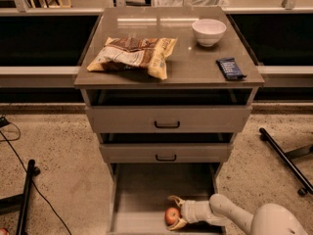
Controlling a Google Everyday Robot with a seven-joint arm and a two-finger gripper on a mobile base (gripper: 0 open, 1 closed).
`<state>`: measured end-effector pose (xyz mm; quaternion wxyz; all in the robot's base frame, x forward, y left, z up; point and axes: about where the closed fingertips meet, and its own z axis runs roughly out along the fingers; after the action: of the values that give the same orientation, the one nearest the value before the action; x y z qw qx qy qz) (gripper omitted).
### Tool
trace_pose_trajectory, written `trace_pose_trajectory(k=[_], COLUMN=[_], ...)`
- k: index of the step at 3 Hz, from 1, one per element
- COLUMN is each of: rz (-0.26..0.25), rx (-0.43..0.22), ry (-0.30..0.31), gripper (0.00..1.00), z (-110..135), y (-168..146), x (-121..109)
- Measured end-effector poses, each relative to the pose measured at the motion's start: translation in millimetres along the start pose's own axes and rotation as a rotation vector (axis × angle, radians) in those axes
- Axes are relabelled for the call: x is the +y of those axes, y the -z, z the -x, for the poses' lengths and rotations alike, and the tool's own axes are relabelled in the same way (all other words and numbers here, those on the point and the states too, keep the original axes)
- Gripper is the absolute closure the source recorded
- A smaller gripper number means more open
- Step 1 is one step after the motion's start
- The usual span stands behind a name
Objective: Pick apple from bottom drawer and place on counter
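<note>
The small round red-orange apple (171, 216) lay near the front of the pulled-out grey-beige bottom drawer (151, 190), between the spread fingers of the hand (173, 212), well below the glossy grey-brown worktop (186, 62).

Speckled beige floor (58, 146); black stand (28, 187) left; dark legs (286, 159) right, perhaps chair base.

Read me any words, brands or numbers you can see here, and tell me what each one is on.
Chip bag: has print, too blurred to read.
Dark snack bar: too blurred to read.
White bowl, apple, and the gripper at it in the bottom drawer: no text.
</note>
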<state>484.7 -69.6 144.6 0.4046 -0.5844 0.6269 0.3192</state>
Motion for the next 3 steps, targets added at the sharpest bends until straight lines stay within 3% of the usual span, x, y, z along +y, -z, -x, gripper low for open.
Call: trace_pose_trajectory(k=[1, 2, 3], rz=[0.012, 0.024, 0.006], rx=[0.018, -0.024, -0.187], ry=[-0.006, -0.018, 0.013], gripper=[0.37, 0.61, 0.92], z=[-10.9, -16.7, 8.4], y=[-8.6, -13.6, 9.8], x=[-2.7, -4.1, -10.7])
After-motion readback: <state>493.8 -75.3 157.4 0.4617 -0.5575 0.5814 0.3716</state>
